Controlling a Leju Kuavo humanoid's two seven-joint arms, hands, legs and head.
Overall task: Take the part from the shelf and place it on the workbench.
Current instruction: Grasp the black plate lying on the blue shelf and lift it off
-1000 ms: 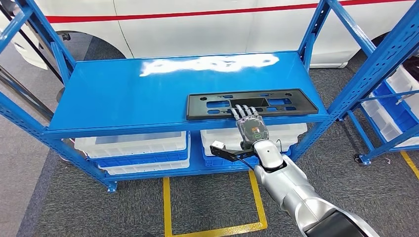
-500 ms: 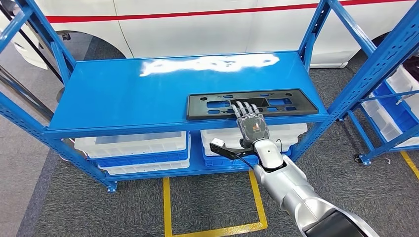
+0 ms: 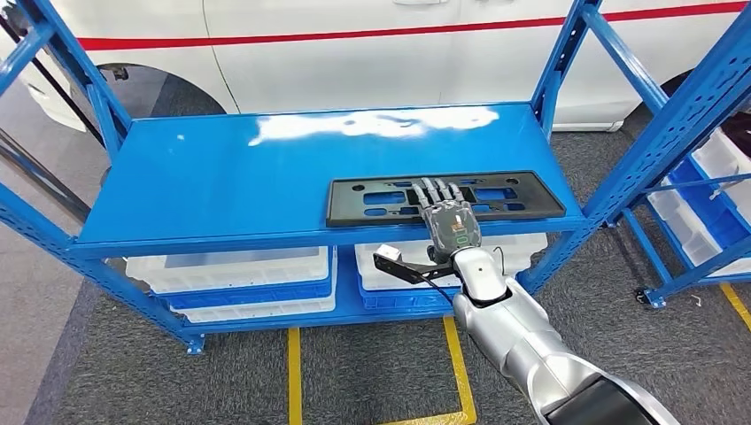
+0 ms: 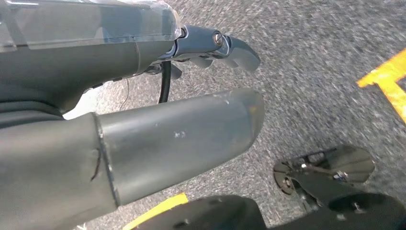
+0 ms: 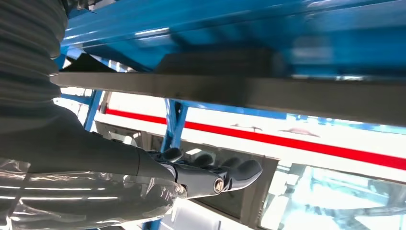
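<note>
My right hand (image 3: 450, 221) hovers with fingers spread, holding nothing, above the flat black slotted part (image 3: 443, 197) at the glossy blue shelf's (image 3: 230, 177) front edge, bare shelf behind; left hand (image 4: 143, 120) unclear.

The right arm (image 3: 522, 341) is silver with a dark elbow cover. The right hand (image 3: 450, 220) has a clear back panel with a small orange-green marking. The left hand (image 4: 143, 120) has a thick grey thumb.

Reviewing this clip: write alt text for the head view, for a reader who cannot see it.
The robot's right hand reaches with spread fingers over a flat black part lying at the front edge of a blue shelf. White bins sit on the level below; a white vehicle stands behind.
</note>
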